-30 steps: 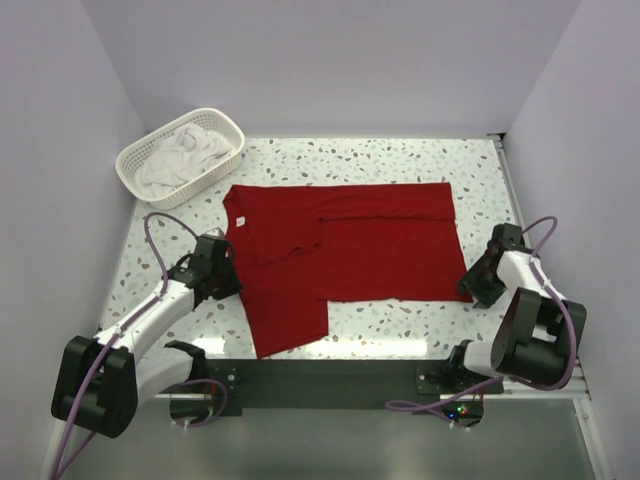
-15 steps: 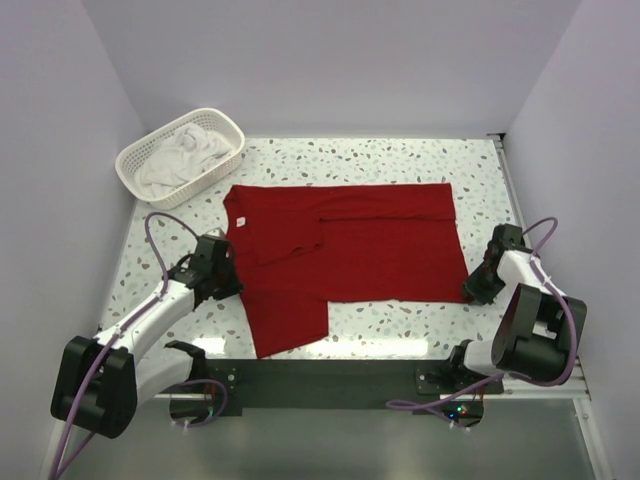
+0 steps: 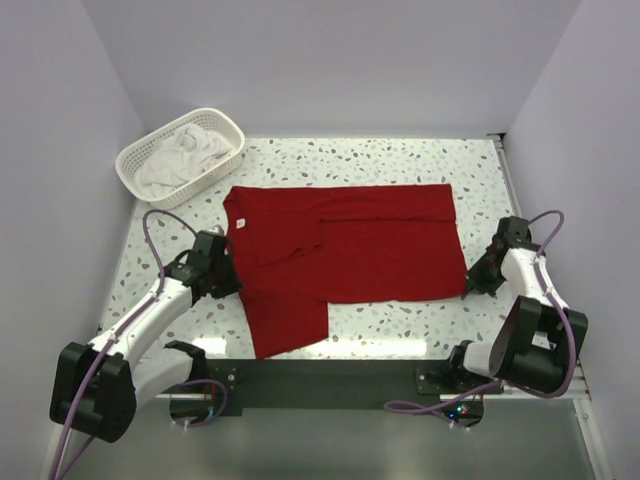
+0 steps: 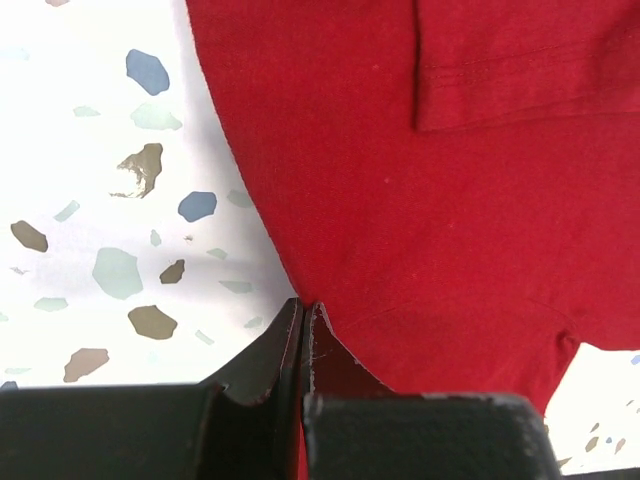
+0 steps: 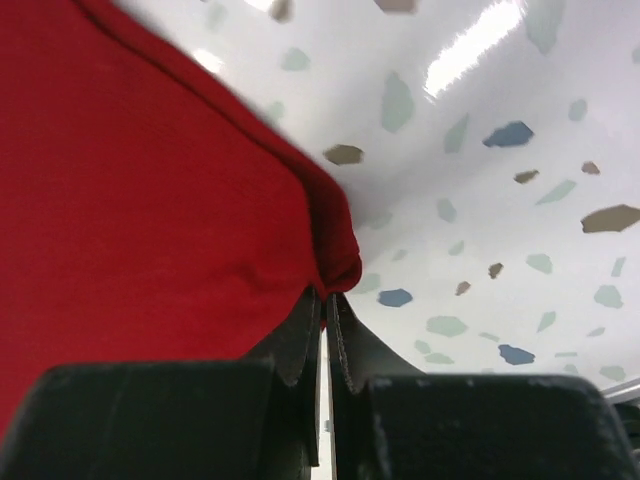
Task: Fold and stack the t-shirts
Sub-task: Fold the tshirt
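Glossy white terrazzo surface (image 3: 400,160) with grey, brown and blue flecks. A plain deep red short-sleeved cloth t-shirt (image 3: 390,255) lies flat across the centre, running 9 to 3 o'clock. Its neck, with a small white label (image 3: 241,218), is at 9 and its hem at 3. One layer is doubled over near the 9 o'clock end. A red panel juts toward 7 o'clock, close to the near edge. The 4 o'clock corner is bunched. A white plastic lattice basket (image 3: 238,133) sits at 10–11 o'clock in the far corner, near the shirt but not touching it.
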